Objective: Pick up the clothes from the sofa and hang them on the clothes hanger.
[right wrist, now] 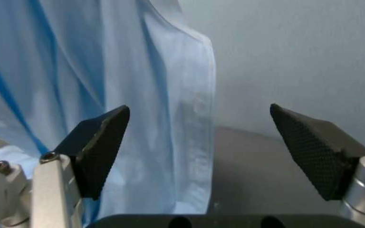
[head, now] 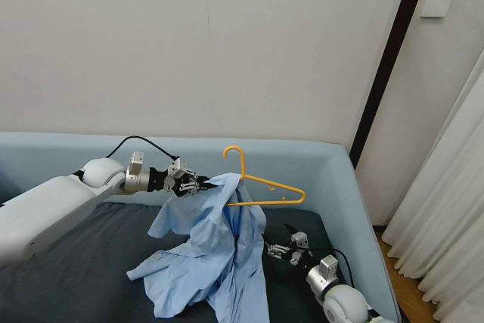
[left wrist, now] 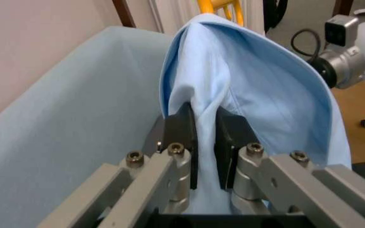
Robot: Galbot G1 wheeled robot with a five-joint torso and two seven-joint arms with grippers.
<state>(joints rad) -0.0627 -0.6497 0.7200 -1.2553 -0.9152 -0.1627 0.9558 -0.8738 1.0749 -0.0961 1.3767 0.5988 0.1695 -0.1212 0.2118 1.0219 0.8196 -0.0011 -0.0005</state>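
While the left end effector (head: 198, 184) is clamped on the shirt (head: 219, 255) near its collar, the garment hangs above the sofa (head: 68, 270), partly draped on the hanger (head: 276, 191). Right end effector (head: 278, 247) sits low beside the shirt, fingers apart

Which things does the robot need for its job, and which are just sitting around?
For the job: blue shirt, orange hanger, sofa, left gripper pinching the shirt, right gripper open near it.
Just there: white curtain, dark door frame, wall.
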